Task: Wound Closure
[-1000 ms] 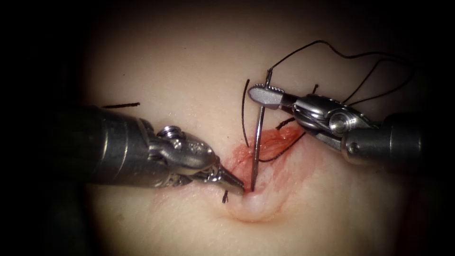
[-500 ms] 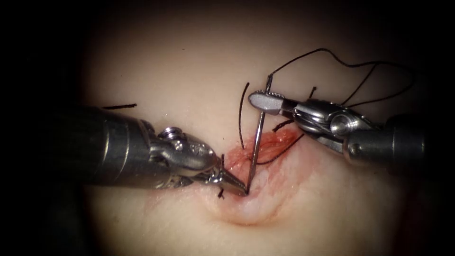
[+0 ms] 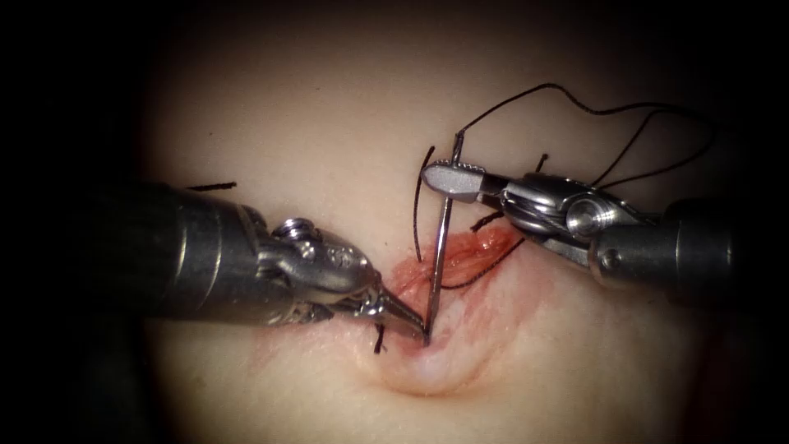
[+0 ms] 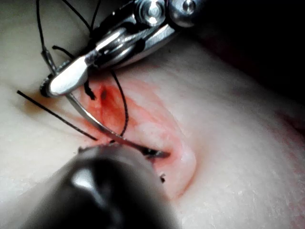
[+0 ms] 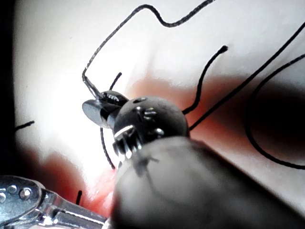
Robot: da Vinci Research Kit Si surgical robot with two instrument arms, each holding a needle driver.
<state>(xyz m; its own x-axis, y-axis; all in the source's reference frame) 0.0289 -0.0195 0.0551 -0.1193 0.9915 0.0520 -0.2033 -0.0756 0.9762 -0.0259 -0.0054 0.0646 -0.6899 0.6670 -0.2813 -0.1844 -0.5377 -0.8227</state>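
My right tool (image 3: pixel 440 177) is shut on the curved needle (image 3: pixel 438 247) close to its tail, where the black thread (image 3: pixel 575 94) leaves it. The needle stands steeply, and its tip meets the tissue (image 3: pixel 329 123) at the lower end of the red cut (image 3: pixel 468 251). My left tool (image 3: pixel 415 330) comes in from the cut's left, its jaws shut to a point right beside the needle tip; whether they pinch tissue is unclear. The left wrist view has the needle (image 4: pixel 90 119) running from the right tool (image 4: pixel 66 81) to the left tool (image 4: pixel 159 153). The right wrist view has the right tool (image 5: pixel 97 112) on the needle's tail.
Cut ends of thread stick up from earlier stitches: one left of the needle (image 3: pixel 419 197), one by the left jaws (image 3: pixel 378 341), one far left (image 3: pixel 209 187). The long thread loops over the tissue at the upper right. Red fluid (image 3: pixel 411 279) stains the cut's edges.
The right tool has moved down and slightly left with the needle. The needle tip has slid left, up against the left jaws at the tissue. The left tool has barely moved.
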